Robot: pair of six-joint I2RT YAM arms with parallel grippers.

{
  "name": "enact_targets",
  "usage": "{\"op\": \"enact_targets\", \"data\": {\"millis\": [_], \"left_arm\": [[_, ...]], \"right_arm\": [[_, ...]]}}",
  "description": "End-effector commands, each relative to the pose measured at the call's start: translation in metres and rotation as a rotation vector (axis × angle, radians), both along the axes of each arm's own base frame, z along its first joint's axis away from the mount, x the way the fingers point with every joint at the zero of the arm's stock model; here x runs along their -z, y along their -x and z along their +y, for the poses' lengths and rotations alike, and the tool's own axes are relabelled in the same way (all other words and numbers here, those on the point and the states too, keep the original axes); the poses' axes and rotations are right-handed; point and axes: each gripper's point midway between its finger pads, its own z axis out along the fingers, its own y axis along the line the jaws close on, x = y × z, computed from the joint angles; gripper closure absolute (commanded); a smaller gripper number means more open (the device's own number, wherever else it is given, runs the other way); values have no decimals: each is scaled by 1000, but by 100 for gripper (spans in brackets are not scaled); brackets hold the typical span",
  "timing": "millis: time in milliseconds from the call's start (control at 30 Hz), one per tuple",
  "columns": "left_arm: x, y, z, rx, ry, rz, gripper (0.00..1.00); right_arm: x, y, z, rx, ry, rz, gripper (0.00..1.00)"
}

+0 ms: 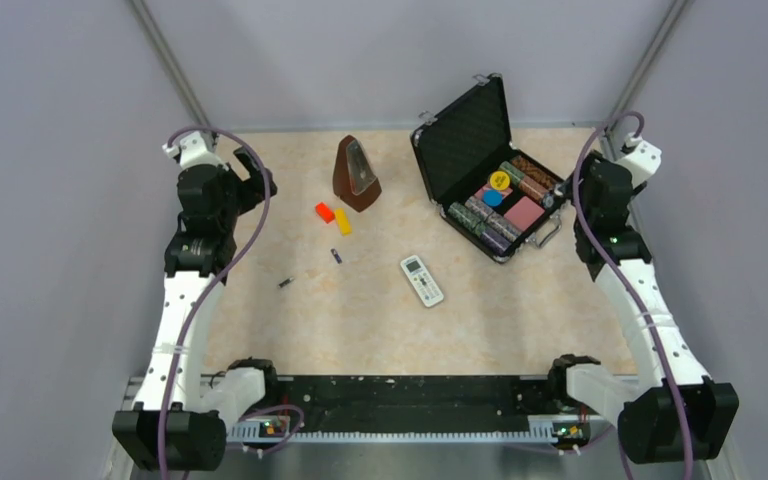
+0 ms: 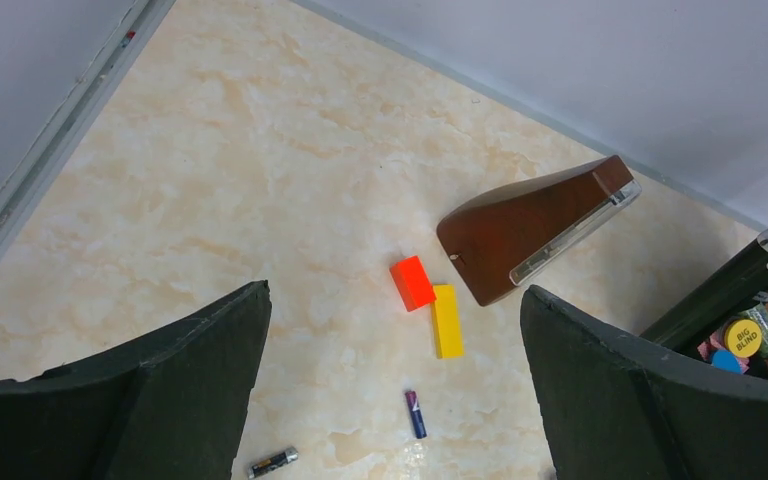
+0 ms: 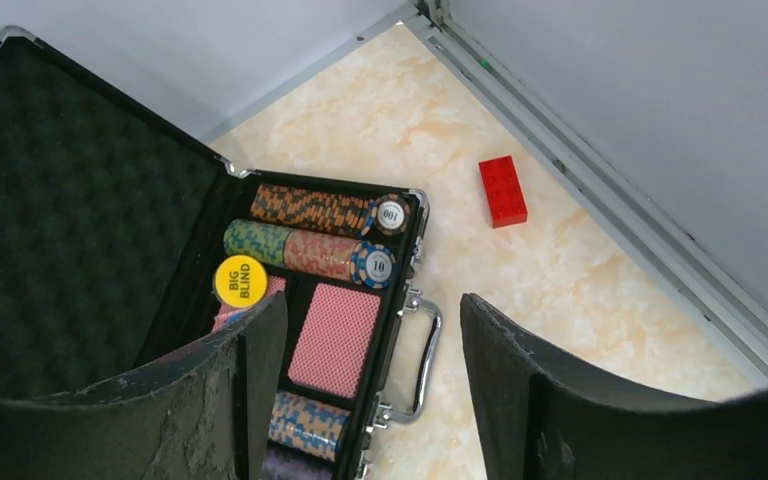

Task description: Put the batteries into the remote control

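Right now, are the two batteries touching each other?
Apart. The left wrist view shows a wide stretch of table between the bluish-purple battery and the dark grey battery.

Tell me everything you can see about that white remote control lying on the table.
The remote control is a slim white handset, plastic by its look. It lies flat and face up on the beige marbled table. A small greenish screen sits at its far end, with small buttons below it. It lies at a slant, screen end turned away and slightly left. Nothing touches it: the purple battery and the grey battery lie apart to its left.
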Motion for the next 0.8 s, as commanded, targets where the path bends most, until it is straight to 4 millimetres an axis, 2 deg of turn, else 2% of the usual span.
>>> {"op": "enact_targets", "data": {"millis": [0,67,167,300,400,533,700,767], "left_arm": [[-10,5,-2,-6,31,-60,1],[-9,6,-3,-7,50,-71,1],[-9,9,-9,13,92,-77,1],[-8,6,-36,152,150,-85,1],[9,0,-59,255,223,26,1],[24,3,-85,353,363,87,1],[49,15,-130,444,406,114,1],[64,22,-157,475,406,167,1]], "right_arm": [[-15,5,7,-40,-28,-83,36],[-18,6,13,-73,-44,-102,24],[-17,3,39,-226,-77,-86,17],[-5,0,76,-423,-136,-21,20],[8,2,93,-499,-199,20,22],[27,12,119,-611,-254,89,24],[56,28,139,-646,-231,192,23],[69,37,148,-665,-244,226,24]]}}
